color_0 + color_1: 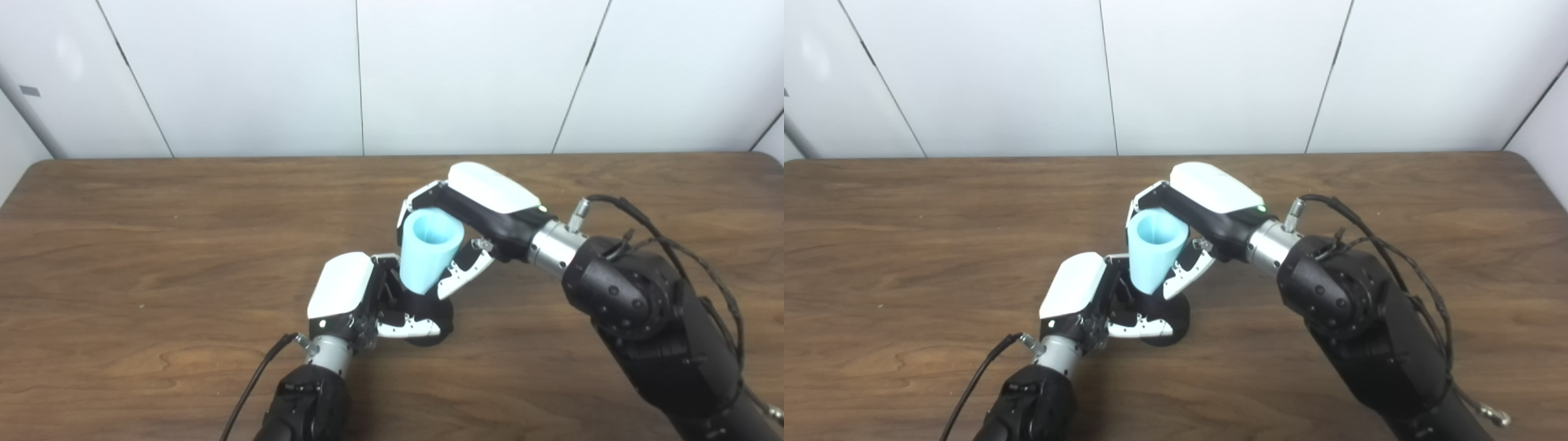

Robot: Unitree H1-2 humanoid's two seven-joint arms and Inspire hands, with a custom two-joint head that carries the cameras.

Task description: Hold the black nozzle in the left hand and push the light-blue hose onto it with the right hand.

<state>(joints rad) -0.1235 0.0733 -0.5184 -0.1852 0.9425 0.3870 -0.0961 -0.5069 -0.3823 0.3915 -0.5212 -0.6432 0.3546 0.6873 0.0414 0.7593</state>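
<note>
In the left eye view, you see the left hand (361,300) low over the middle of the wooden table (153,245), nearer the front edge than the back edge. Its fingers (407,327) are wrapped around the black nozzle (438,312), which stands on the table surface. The light-blue hose (430,248), a tapered cone with its wide open mouth facing up, sits with its narrow end at the top of the nozzle. The right hand (471,220) is clasped around the hose, fingers on its far side and thumb (462,272) on its near side. How far the hose is seated on the nozzle cannot be determined.

In the right eye view, you see the same arrangement shifted toward the left edge of the table. The left hand (1090,300) is curled around the black nozzle (1170,321). The right hand (1200,211) grips the light-blue hose (1154,251) from above. A black cable (1372,245) loops over the right forearm.
</note>
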